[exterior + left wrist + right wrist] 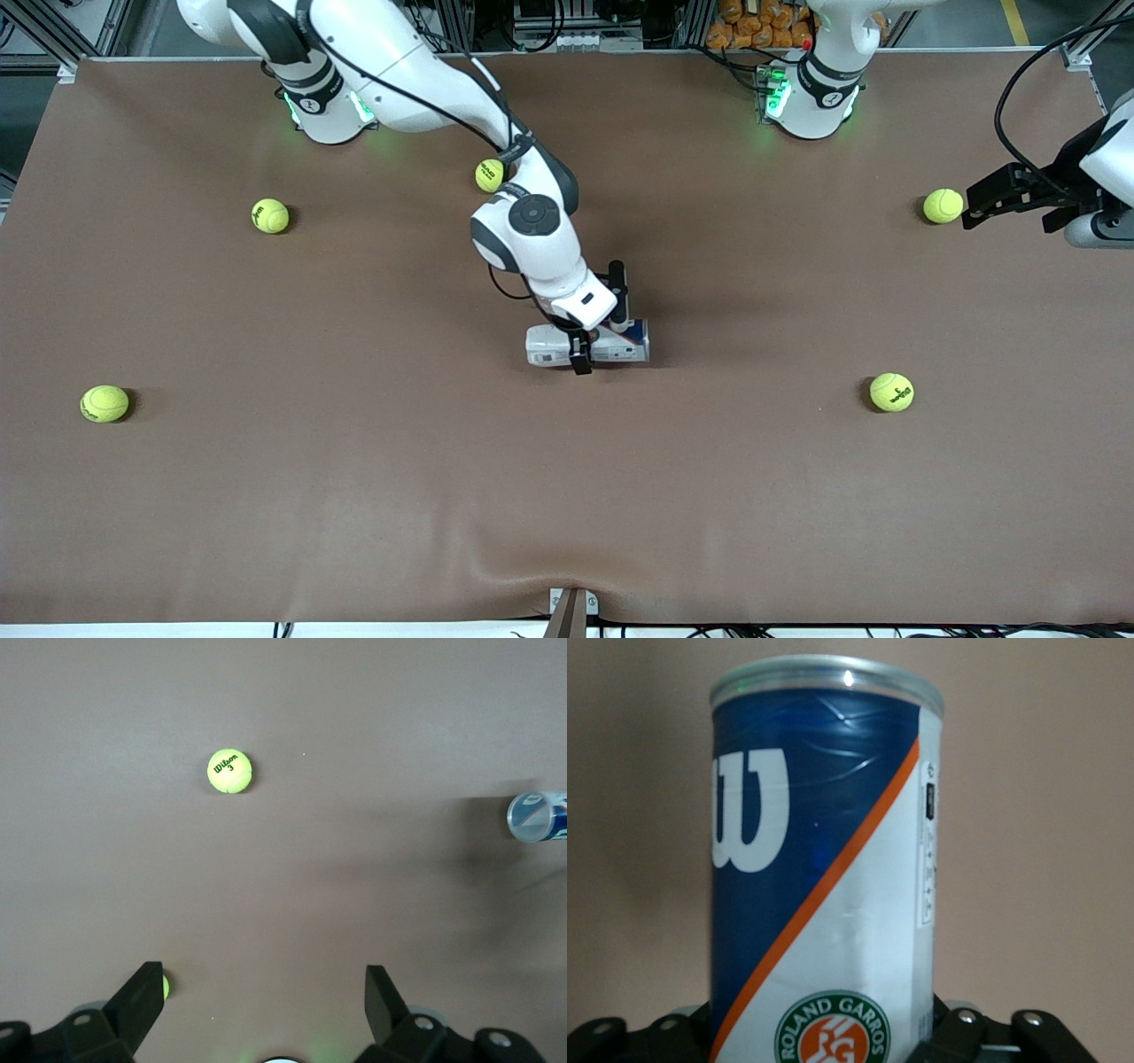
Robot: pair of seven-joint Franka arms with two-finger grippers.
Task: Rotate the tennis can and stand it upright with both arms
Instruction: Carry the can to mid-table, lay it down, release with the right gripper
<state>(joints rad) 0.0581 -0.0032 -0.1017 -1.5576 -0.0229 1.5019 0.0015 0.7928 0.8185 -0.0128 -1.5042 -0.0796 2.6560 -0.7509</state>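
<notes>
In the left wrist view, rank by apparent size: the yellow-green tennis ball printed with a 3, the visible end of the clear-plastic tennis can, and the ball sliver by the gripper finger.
1-2. Printed yellow-green tennis ball and clear-plastic tennis can end: alike; can cropped, unranked.
3. Ball sliver, mostly hidden.

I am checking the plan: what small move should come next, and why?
Probably the right gripper should open further to let go of the tennis can, which lies on its side between its fingers, before moving away. The left gripper waits open near the table's edge, beside a ball.
</notes>
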